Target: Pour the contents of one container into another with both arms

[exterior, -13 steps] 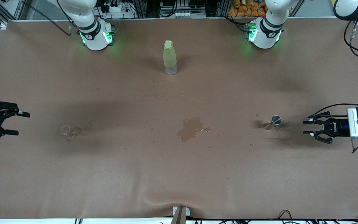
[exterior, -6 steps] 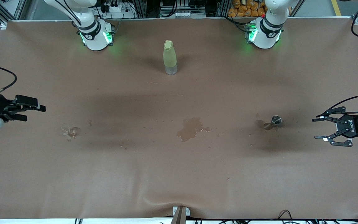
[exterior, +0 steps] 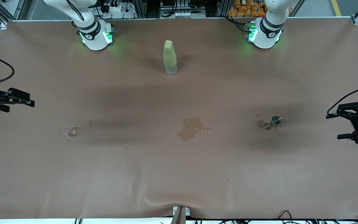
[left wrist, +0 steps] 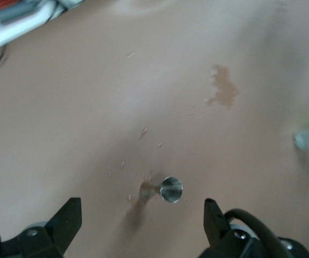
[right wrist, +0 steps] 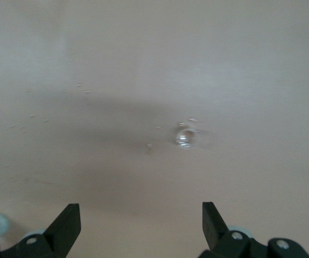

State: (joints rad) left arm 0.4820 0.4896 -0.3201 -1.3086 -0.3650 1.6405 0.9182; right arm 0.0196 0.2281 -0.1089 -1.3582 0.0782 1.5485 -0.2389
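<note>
The left gripper (exterior: 343,126) is held with fingers spread and empty over the table's edge at the left arm's end, with the small metal measuring cup (exterior: 274,121) standing near it. The right gripper (exterior: 19,99) is held likewise spread over the right arm's end, the clear glass cup (exterior: 69,131) lying nearer the front camera. Each container is thus placed within its own arm's reach. The capped bottle (exterior: 169,57) stands between the bases.
</note>
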